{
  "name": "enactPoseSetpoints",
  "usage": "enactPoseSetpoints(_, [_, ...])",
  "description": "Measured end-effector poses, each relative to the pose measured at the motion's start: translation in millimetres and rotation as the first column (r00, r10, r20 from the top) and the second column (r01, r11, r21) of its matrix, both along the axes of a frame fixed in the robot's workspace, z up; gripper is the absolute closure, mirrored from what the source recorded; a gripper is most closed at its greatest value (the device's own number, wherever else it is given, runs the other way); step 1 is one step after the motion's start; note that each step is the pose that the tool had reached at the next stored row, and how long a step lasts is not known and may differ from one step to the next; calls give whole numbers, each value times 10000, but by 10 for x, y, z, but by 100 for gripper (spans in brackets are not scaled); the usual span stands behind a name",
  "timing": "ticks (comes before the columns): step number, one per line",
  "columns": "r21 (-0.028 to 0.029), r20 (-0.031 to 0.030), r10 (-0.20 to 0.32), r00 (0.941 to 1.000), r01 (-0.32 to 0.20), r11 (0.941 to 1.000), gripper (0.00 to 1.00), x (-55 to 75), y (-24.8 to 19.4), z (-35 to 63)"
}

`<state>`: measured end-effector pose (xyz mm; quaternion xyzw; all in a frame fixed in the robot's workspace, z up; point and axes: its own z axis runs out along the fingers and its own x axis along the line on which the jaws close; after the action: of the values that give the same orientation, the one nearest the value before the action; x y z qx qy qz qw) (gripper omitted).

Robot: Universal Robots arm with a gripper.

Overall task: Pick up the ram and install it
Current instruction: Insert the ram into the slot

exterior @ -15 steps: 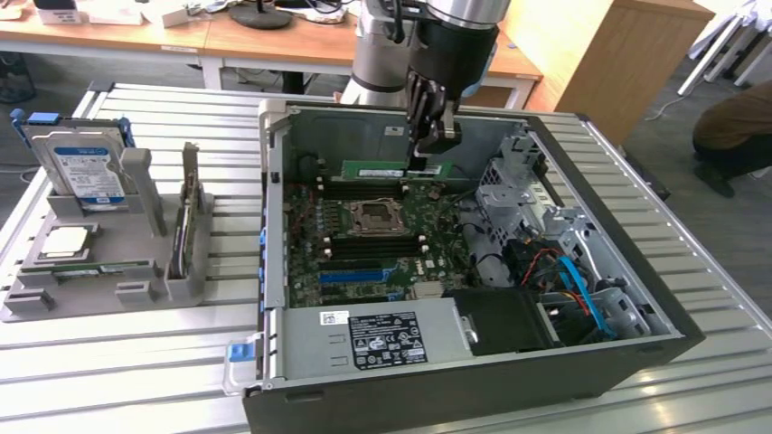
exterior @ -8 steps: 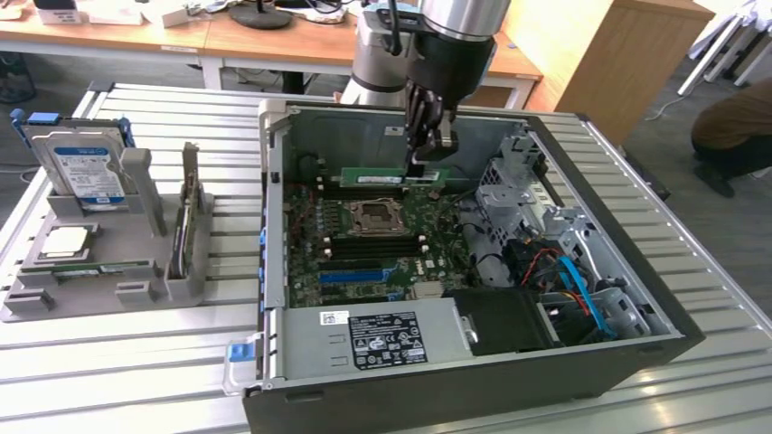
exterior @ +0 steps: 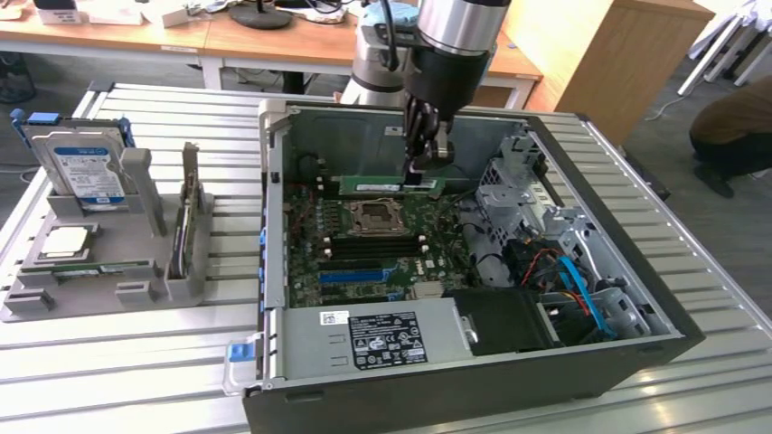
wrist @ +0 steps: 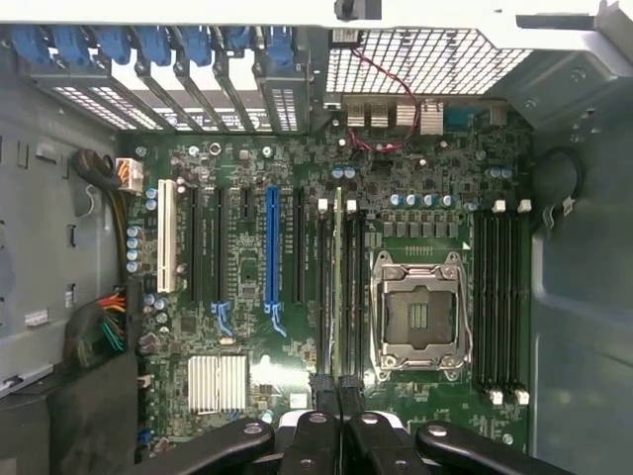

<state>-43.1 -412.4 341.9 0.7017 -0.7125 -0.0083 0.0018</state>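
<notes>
Grip on the ram (exterior: 376, 186) inside the computer case (exterior: 362, 136)

Gripper (exterior: 421, 178) pinches the ram edge-down over the motherboard (exterior: 362, 255), at twelve o'clock of the CPU socket (exterior: 374, 215). Power supply (exterior: 374, 339) sits at the case's six o'clock. At nine o'clock, a grey rack (exterior: 145, 294) holds a hard drive (exterior: 79, 167).

Open PC case (exterior: 483, 398) sitting on a slatted metal bench (exterior: 121, 380). Inside there's a green motherboard (exterior: 362, 253) with a metal-framed CPU socket (wrist: 419, 317), one long blue slot (wrist: 271, 242), a little finned heatsink (wrist: 218, 383), and a power supply (exterior: 362, 339) at the near end. On the exterior view's left, a grey holder (exterior: 72, 294) has a hard drive (exterior: 79, 167) standing upright, with an expansion card (exterior: 184, 217) just beside it. A person (exterior: 736, 131) is crouched far right.
</notes>
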Motion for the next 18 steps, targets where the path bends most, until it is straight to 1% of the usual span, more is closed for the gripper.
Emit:
enactPoseSetpoints(6, [-1, 5, 0, 10000, 0, 10000, 88, 0, 0, -91])
enactPoseSetpoints(18, [0, 30, 0, 10000, 0, 10000, 88, 0, 0, -217])
